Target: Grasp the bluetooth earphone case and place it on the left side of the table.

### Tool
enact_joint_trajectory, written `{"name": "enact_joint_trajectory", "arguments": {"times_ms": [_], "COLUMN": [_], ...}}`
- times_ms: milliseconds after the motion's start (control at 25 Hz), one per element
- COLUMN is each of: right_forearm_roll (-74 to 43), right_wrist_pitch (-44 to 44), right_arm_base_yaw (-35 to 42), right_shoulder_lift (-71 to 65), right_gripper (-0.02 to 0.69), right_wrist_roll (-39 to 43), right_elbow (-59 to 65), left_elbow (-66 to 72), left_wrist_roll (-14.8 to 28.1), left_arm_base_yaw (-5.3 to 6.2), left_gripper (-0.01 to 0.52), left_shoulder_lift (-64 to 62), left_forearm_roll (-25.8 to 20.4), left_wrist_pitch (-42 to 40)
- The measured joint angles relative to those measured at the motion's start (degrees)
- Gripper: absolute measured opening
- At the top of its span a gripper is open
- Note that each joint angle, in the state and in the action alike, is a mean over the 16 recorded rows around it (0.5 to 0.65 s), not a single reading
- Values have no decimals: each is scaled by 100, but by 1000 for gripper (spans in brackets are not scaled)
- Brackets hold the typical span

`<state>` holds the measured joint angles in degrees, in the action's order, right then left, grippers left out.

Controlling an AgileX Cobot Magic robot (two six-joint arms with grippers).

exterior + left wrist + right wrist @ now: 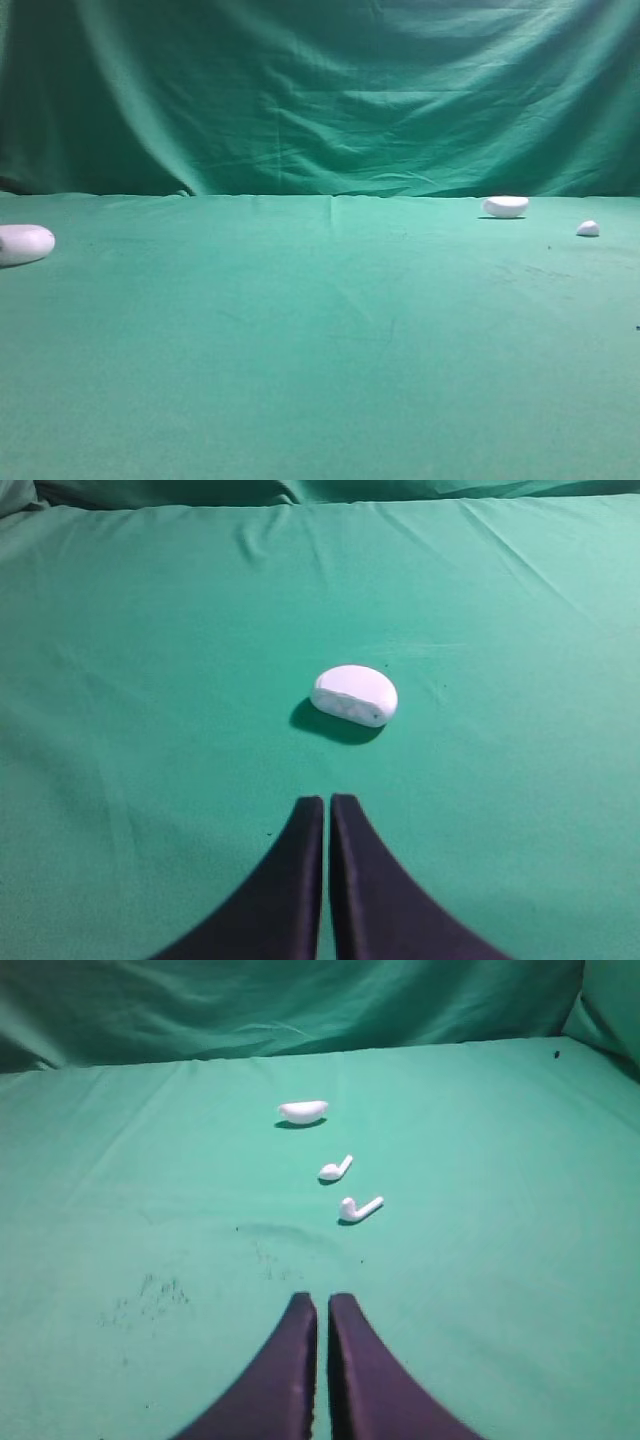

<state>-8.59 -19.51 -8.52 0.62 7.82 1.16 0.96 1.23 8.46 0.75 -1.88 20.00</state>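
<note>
The bluetooth earphone case (22, 244), a smooth white rounded box, lies on the green table (320, 350) at the far left edge of the exterior view. In the left wrist view the case (355, 694) lies on the cloth a short way ahead of my left gripper (327, 800), slightly to its right. That gripper is shut and empty, apart from the case. My right gripper (322, 1300) is shut and empty over bare cloth. Neither gripper shows in the exterior view.
A white half-dome (506, 206) lies at the back right, with a tiny white lump (588, 229) beside it. In the right wrist view the half-dome (303, 1111) and two loose earbuds (335, 1169) (358, 1208) lie ahead. Green backdrop (320, 90) hangs behind.
</note>
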Motion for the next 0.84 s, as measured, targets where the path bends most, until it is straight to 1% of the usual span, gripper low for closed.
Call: {"name": "enact_joint_trajectory", "arguments": {"times_ms": [320, 840], "right_forearm_roll": [17, 17], "right_wrist_pitch": [-152, -159], "right_arm_base_yaw": [25, 25], "right_shoulder_lift": [3, 3], "right_gripper": [0, 0], "right_wrist_roll": [0, 0], "right_elbow": [41, 41], "left_elbow": [0, 0], "left_wrist_roll": [0, 0], "left_arm_base_yaw": [0, 0], "left_gripper": [0, 0], "left_shoulder_lift": [0, 0], "left_forearm_roll": [0, 0], "left_wrist_pitch": [0, 0]}}
